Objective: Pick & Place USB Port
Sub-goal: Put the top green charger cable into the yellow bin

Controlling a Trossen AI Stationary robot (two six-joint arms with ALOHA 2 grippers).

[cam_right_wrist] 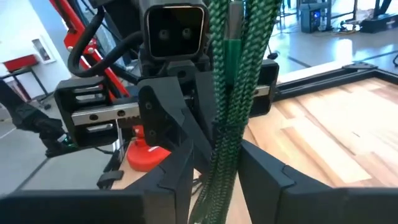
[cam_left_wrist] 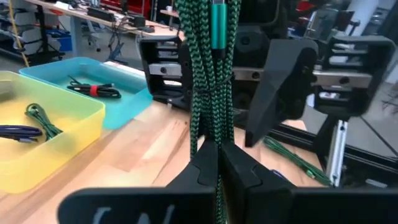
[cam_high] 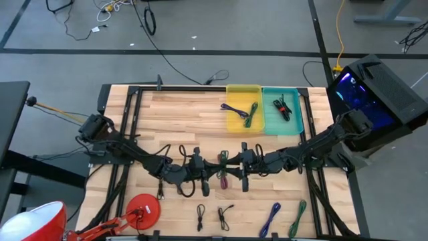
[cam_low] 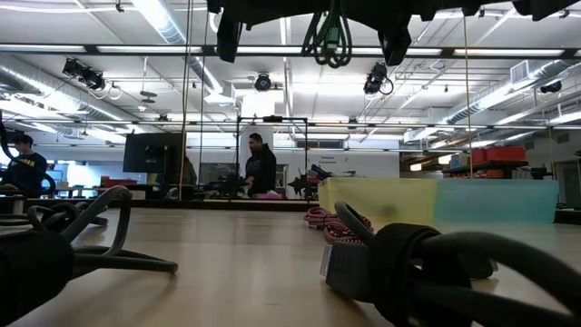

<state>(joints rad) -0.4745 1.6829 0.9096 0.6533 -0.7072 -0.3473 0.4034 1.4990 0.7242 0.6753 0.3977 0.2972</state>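
Observation:
A green braided cable bundle [cam_high: 223,166] hangs in mid-air above the table's middle, between both grippers. It fills the centre of the left wrist view [cam_left_wrist: 208,74] and the right wrist view [cam_right_wrist: 239,74], and shows at the top of the low view [cam_low: 331,36]. My left gripper [cam_left_wrist: 217,165] comes from the table's left and is shut on it. My right gripper [cam_right_wrist: 217,165] faces it from the right, open, with one finger on each side of the bundle. I cannot tell whether those fingers touch it. My left gripper pinches the green cable's lower strands [cam_left_wrist: 216,146] between its two fingers, coming level from the table's left. The bundle rises upright from the pinch and is lifted clear of the table. Its teal connector [cam_left_wrist: 217,28] sits high in the bundle.
A yellow tray [cam_high: 234,124] and a teal tray [cam_high: 297,117], both holding cables, stand at the far edge. Several loose cables lie along the near edge [cam_high: 223,215], [cam_high: 271,217], and a pink one [cam_low: 327,222] lies mid-table. A red disc [cam_high: 144,207] sits near left.

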